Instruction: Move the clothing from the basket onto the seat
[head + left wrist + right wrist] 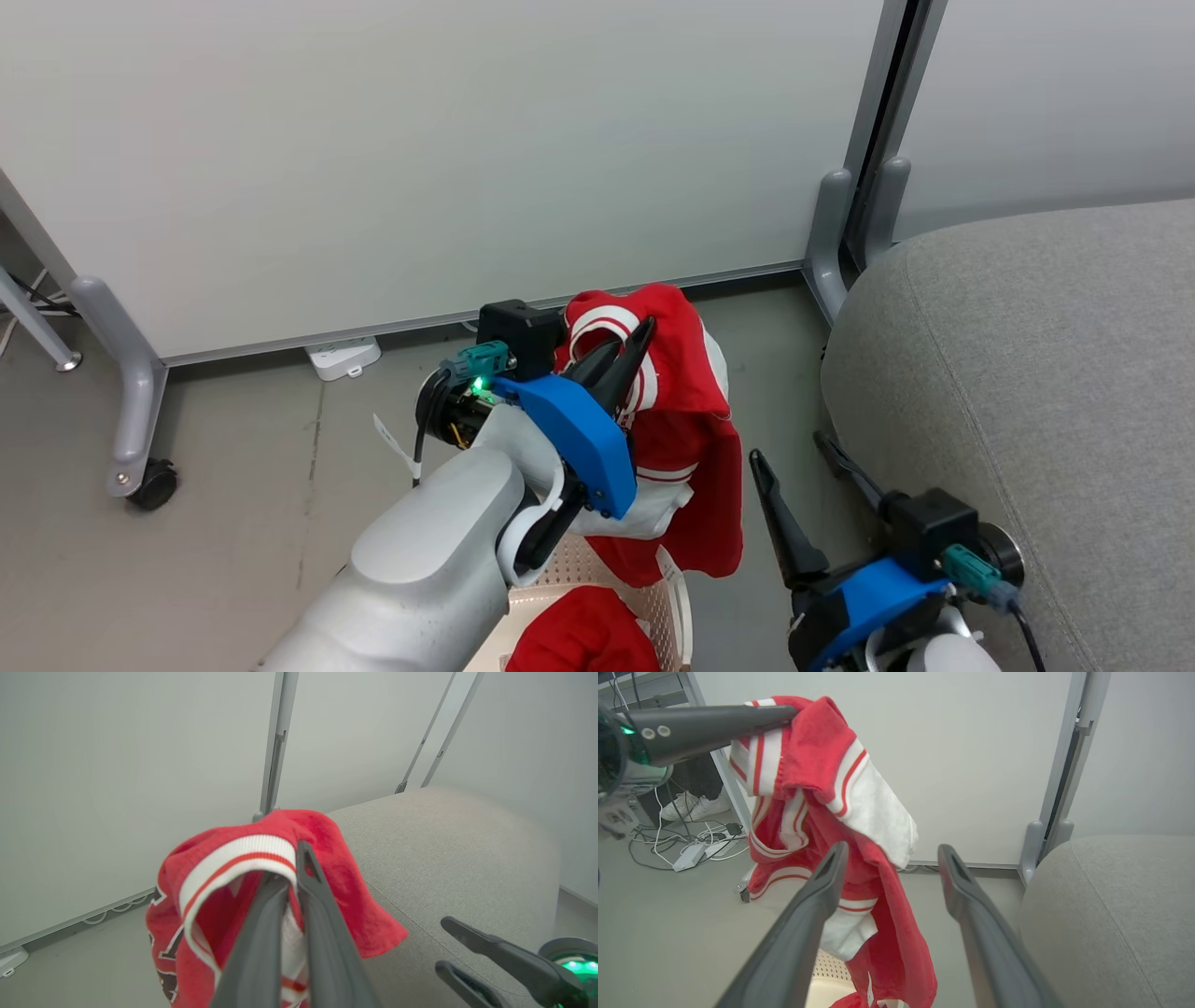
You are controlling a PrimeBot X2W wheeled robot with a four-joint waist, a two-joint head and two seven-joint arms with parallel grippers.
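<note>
The left claw [630, 341] pinched the red garment [686, 411] by its striped band, long axis hanging vertical above the basket [674, 597]. The right claw [789, 446] gaped empty.

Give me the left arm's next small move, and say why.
Probably swing the left gripper to the robot's right, toward the sofa. It is shut on a red garment that hangs above the basket, not yet over the sofa; the right gripper is open and holds nothing.
</note>
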